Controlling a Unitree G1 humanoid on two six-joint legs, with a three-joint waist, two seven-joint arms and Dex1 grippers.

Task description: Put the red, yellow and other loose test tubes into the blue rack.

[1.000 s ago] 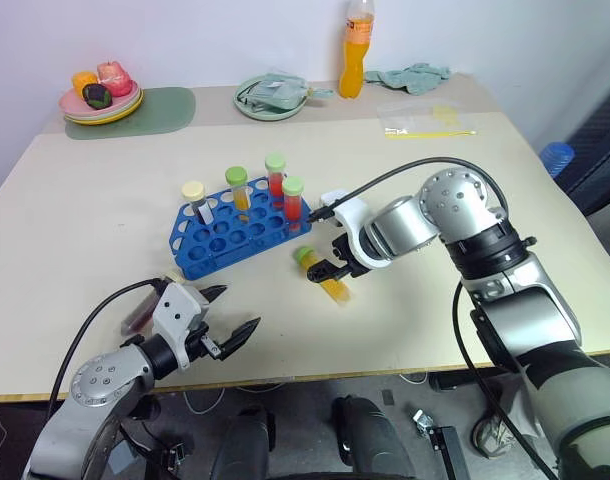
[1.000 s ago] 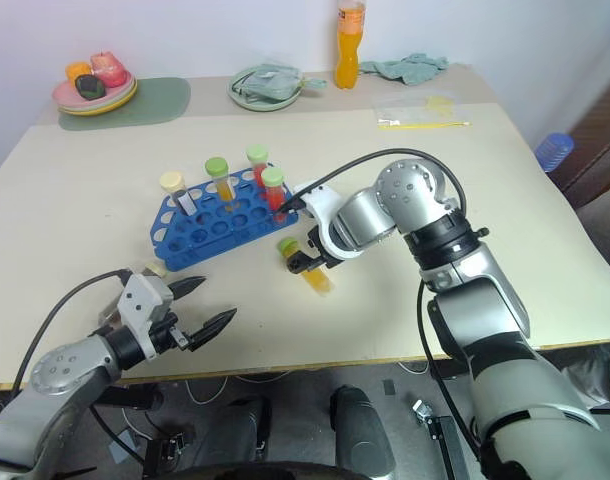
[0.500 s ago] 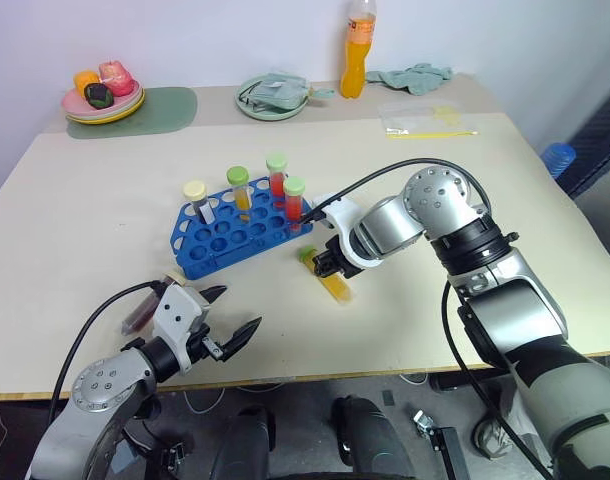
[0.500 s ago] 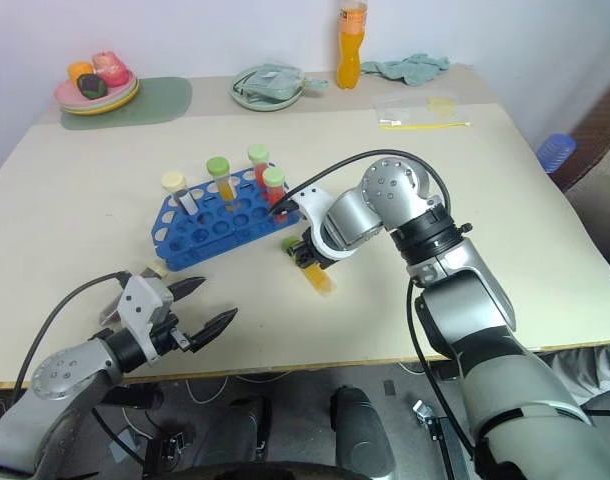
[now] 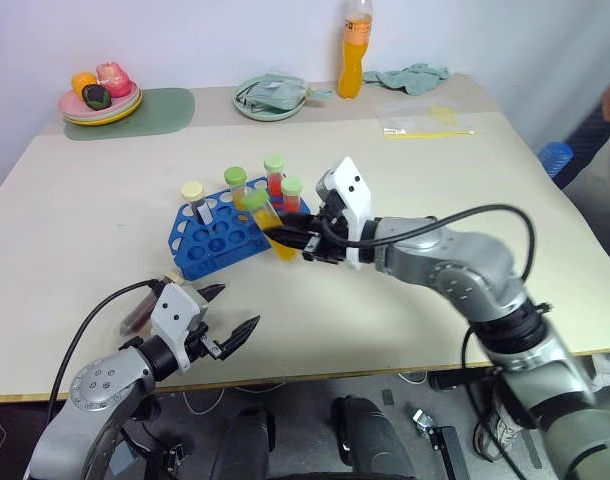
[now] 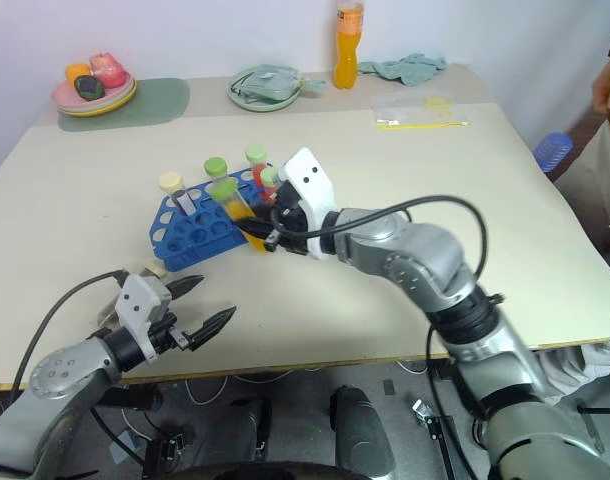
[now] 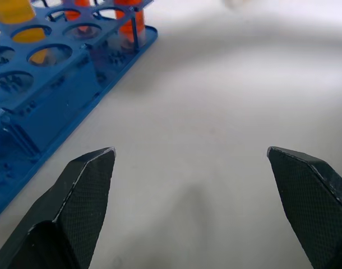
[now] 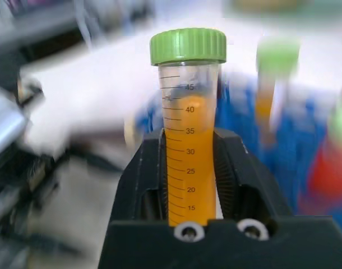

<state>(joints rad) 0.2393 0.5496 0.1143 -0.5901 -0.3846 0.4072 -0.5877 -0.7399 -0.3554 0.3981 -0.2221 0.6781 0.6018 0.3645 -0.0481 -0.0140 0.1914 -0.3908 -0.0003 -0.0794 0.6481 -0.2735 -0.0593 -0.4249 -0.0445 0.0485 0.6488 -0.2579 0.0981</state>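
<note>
On your far left, at the back of the cream table (image 5: pixel 75 190), a pink plate of toy fruit (image 5: pixel 102 95) sits on a green mat (image 5: pixel 145 108). Nearer you, the left gripper (image 5: pixel 230 315) hovers low over the front edge with its black fingers spread wide and nothing between them.

Next comes the blue plastic test-tube rack (image 5: pixel 217 238). It holds a cream-capped tube (image 5: pixel 194 197), a green-capped yellow tube (image 5: pixel 236 184) and two green-capped red tubes (image 5: pixel 276 171) upright in its back rows; the front holes are free.

Just beside the rack's right end, the right gripper (image 5: pixel 285 240) is clamped on a clear green-capped tube of orange-yellow liquid (image 5: pixel 265 220), lifted off the table and tilted over the rack. In the right wrist view you can read its printed scale, from 15 up to 45.

Further right at the back stand a green plate with a crumpled cloth (image 5: pixel 272 97), an orange drink bottle (image 5: pixel 356 48), a teal rag (image 5: pixel 413 76) and a clear plastic bag (image 5: pixel 425 118).
</note>
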